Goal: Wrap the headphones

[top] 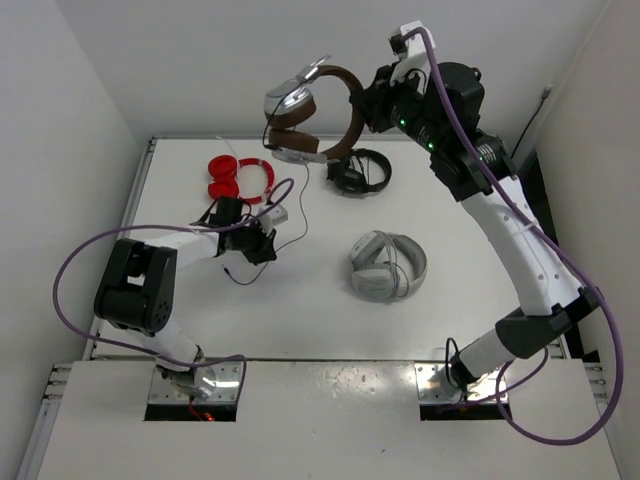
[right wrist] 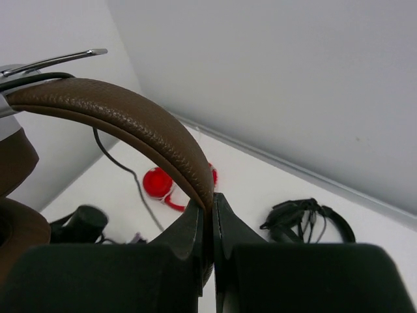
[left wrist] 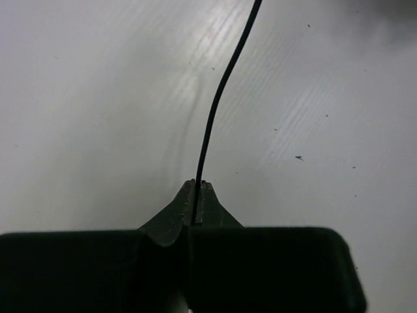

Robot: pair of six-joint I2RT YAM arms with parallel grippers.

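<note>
- Fingers of the right gripper (right wrist: pixel 210 212) pinch the brown headband (right wrist: pixel 130 117), holding the headphones (top: pixel 295 120) in the air behind the red headphones (top: pixel 240 178).
- Left gripper (left wrist: pixel 197 195) is closed on the thin black cable (left wrist: pixel 218 104), just nearer the arm bases than the red headphones.

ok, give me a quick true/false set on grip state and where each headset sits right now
1. The right gripper is shut on the headband of the brown headphones. True.
2. The left gripper pinches the black cable. True.
3. The brown headphones lie flat on the table. False: they are held up off it.
4. The left gripper holds the red headphones. False: they lie on the table, ungripped.
5. The grey headphones lie on the table, touched by neither gripper. True.
</note>
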